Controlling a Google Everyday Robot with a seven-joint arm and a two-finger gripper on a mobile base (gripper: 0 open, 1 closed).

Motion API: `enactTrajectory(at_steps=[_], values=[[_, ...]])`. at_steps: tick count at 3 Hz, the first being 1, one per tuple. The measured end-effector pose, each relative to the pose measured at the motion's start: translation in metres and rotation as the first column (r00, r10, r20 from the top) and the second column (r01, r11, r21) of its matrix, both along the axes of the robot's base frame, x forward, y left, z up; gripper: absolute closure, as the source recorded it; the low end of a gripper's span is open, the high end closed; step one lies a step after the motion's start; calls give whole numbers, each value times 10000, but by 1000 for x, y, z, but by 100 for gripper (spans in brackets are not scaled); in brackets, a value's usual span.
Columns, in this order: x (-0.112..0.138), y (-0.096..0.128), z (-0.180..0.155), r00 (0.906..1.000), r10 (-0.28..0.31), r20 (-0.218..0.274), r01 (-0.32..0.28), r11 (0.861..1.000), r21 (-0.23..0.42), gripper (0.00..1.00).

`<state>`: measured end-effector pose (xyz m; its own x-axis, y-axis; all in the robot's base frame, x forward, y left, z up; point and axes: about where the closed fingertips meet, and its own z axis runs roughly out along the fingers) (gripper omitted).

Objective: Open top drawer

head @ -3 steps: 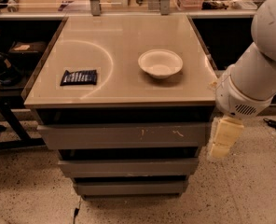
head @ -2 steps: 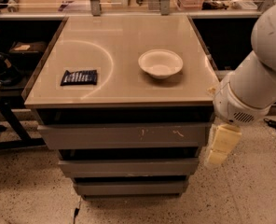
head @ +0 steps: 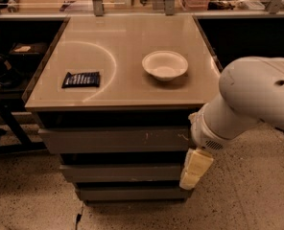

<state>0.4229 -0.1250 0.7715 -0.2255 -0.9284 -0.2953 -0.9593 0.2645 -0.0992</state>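
Note:
The top drawer (head: 113,140) is the widest grey flat panel just under the tan countertop, with pale scuff marks right of centre. It sits shut, its front facing me. My gripper (head: 195,169) hangs from the white arm (head: 247,104) at the cabinet's front right corner, its pale fingers pointing down beside the right end of the second drawer (head: 123,172). It holds nothing that I can see.
A white bowl (head: 164,65) and a dark snack packet (head: 81,79) lie on the countertop (head: 127,87). A third, lowest drawer (head: 130,193) sits below. Dark shelving stands left, speckled floor lies right.
The arm has swung left and down, bringing the gripper closer to the cabinet's front right corner. The drawers look unchanged.

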Motion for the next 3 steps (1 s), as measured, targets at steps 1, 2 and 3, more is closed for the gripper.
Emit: enactTrajectory(at_steps=[1,2,3], values=[[6,12,-29,9999,-100,-107,103,9997,215,0],[14,22,-58,9998,-49,-183,55,9995,319,0],[28,29,-77,10000,-15,-68,17,9995,331,0]])
